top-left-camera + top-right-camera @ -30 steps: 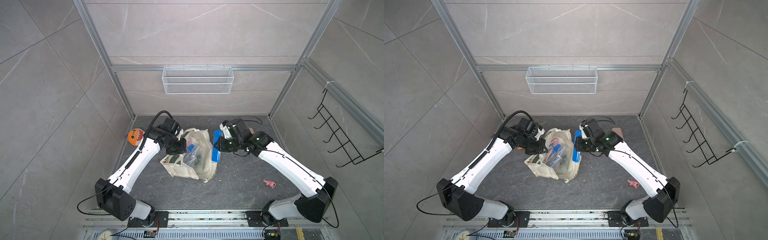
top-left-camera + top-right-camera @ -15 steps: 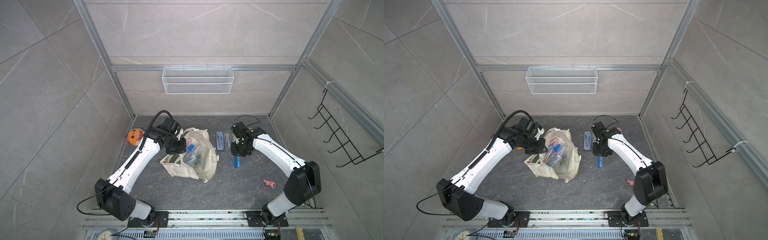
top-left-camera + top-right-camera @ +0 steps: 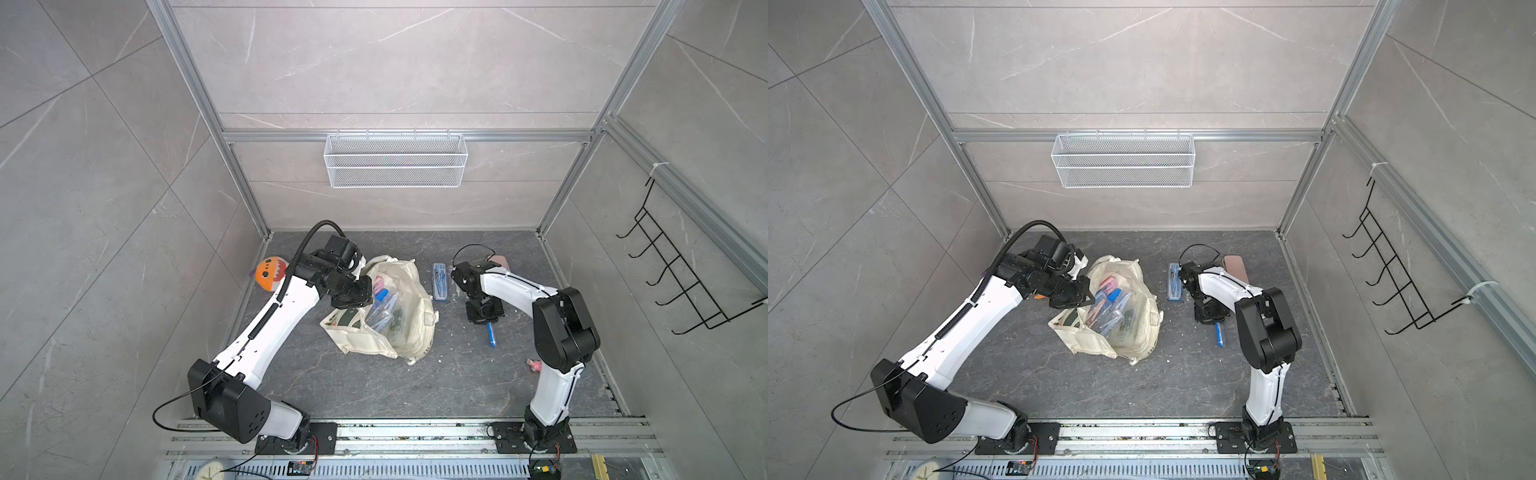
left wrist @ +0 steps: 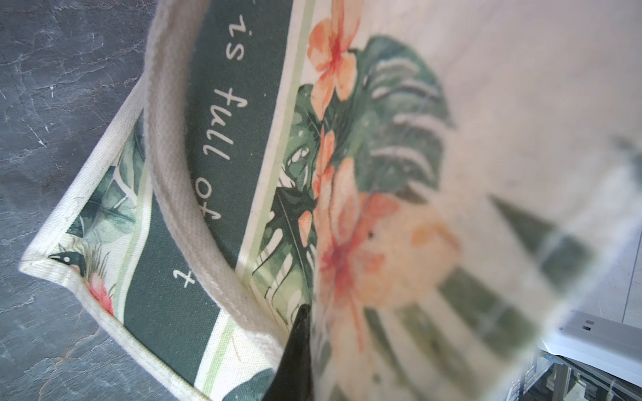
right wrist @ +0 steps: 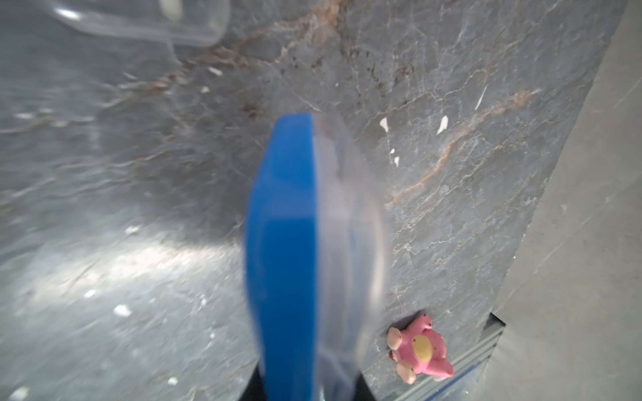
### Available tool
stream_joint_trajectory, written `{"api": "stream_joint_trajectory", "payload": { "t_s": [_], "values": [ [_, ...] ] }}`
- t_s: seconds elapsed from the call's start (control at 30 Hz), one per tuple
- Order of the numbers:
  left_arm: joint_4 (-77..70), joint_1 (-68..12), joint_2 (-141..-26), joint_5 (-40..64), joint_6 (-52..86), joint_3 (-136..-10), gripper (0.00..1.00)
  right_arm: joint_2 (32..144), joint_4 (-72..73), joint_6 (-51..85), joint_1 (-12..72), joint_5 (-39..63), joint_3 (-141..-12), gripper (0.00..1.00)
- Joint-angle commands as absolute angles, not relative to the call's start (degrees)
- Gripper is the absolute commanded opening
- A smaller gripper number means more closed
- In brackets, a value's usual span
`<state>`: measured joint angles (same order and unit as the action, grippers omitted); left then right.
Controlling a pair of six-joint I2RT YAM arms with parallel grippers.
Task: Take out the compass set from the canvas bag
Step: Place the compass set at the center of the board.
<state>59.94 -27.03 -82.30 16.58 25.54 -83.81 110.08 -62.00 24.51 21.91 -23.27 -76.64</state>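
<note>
Pinching the rim of the canvas bag (image 3: pixel 409 332) with the left fingers (image 4: pixel 297 350), clenched right down on the cream cloth next to one handle (image 4: pixel 166 156) and the dark green flower print (image 4: pixel 364 139) with the white lettering. Leaving the bag slumping on its side around the middle of the counter (image 3: pixel 374 386), mouth gaping enough to be showing a bunch of clear pouches (image 3: pixel 384 309) with pink and blue bits packed inside.

Gripping the compass set (image 5: pixel 281 243) in the right fingers (image 5: pixel 253 390), closed tight on one end of it: blue back, clear lid, turned edge-on in the right wrist view. Holding it completely out of the bag, off on the right arm's side, low over bare counter with the free end poking toward the front rail (image 3: pixel 415 428). Honestly not being able to tell whether touching the stone or just hovering.

Also seeing a second clear-and-blue case (image 3: pixel 440 281) lying flat just beside the bag, between it and the right arm. Spotting a tiny pink figure (image 5: pixel 420 350) lying near the counter's right edge, well apart from the bag. Noticing an orange plush toy (image 3: pixel 271 274) tucked at the counter's left edge behind the left arm, plus a white wire basket (image 3: pixel 395 160) hanging up at the back and a black hook rack (image 3: pixel 681 282) off on the right side.
</note>
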Motion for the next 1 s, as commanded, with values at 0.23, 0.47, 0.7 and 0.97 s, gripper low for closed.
{"api": "stream_joint_trajectory", "payload": {
  "t_s": [0.23,0.47,0.7,0.97],
  "values": [
    [59.06,-26.98,-80.42,17.17,26.06,-84.38,0.0,112.02,-60.47,24.49,21.45,-19.65,-78.27,0.3],
    [59.15,-26.98,-80.73,17.26,26.2,-84.64,0.0,104.31,-60.81,25.95,21.46,-13.66,-79.36,0.46],
    [59.15,-26.94,-81.11,17.29,26.13,-84.85,0.0,92.1,-59.39,28.93,21.61,-0.08,-81.15,0.48],
    [59.11,-26.96,-81.21,17.55,25.95,-85.17,0.0,85.48,-55.93,37.13,27.33,7.71,-81.68,0.47]
  ]
}}
